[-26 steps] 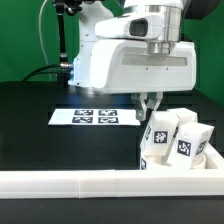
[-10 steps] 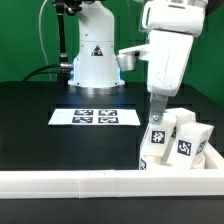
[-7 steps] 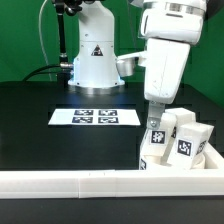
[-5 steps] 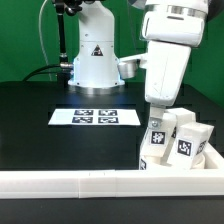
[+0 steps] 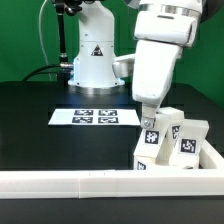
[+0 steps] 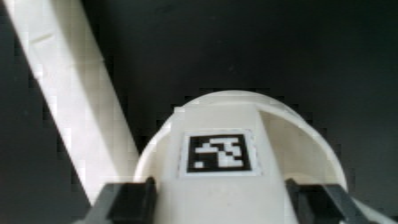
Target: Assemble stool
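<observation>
Below the arm's hand, the jaws (image 5: 148, 119) pinch a tagged leg (image 6: 228, 140), fingertips mostly hidden.

The arm (image 5: 150, 60) is glossy white all over, built from fat rounded shells with soft edges. Its base (image 5: 92, 58) is an upright white column carrying a small dark triangular mark on the front. Above the base, darker joint sections break up the white, and a thin black cable (image 5: 60, 40) runs down beside the column, with another looping off toward the exterior view's left. The big forearm housing nearest me is a smooth white block, topped by a grey ring band at the wrist joint (image 5: 165, 10). The tool (image 5: 148, 118) is small and light grey below that housing; in the wrist view its fingers (image 6: 121, 203) show as dark, square-ended blocks.
</observation>
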Robot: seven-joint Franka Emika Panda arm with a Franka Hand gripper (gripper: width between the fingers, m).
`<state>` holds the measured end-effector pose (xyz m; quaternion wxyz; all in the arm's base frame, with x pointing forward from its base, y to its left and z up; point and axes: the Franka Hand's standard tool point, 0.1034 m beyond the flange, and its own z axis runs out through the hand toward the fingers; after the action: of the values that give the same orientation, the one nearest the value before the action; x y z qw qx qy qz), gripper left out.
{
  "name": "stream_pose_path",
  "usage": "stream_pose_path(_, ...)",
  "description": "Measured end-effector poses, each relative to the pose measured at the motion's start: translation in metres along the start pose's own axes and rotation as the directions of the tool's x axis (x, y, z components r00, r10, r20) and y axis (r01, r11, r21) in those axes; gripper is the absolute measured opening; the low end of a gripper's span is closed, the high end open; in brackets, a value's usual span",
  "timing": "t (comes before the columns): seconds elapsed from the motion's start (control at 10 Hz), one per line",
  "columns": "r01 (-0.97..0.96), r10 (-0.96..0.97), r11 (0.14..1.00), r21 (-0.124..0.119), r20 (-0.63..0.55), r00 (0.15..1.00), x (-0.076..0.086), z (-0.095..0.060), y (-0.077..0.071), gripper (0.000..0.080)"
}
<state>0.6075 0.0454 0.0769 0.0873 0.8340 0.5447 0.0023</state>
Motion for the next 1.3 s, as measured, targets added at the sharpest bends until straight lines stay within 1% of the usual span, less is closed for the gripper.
stream_pose_path(0.1,-0.092,0.092,0.996,0.002,0.000,0.996,0.000,0.000,0.000,0.0342)
stream_pose_path(0.2,-0.224,0.224,0.975,0.007,0.007,0.975,-0.004,0.001,0.000,0.0343)
stream_pose_path(0.4,-0.467,0.467,0.884,0.024,0.007,0.884,-0.007,0.001,-0.001,0.0343)
stream_pose_path(0.6,-0.621,0.622,0.783,0.045,-0.006,0.783,-0.009,0.002,0.000,0.0343)
stream_pose_path(0.8,-0.679,0.680,0.733,0.049,-0.021,0.733,-0.010,0.002,-0.001,0.0343)
stream_pose_path(0.9,-0.773,0.775,0.631,0.056,-0.014,0.632,-0.009,0.002,-0.001,0.0343)
stream_pose_path(1.0,-0.810,0.811,0.584,0.058,-0.011,0.584,-0.009,0.002,-0.001,0.0343)
stream_pose_path(1.2,-0.892,0.894,0.447,0.063,-0.001,0.448,-0.010,0.002,-0.001,0.0343)
stream_pose_path(1.3,-0.939,0.942,0.333,0.084,0.011,0.335,-0.013,0.003,0.000,0.0343)
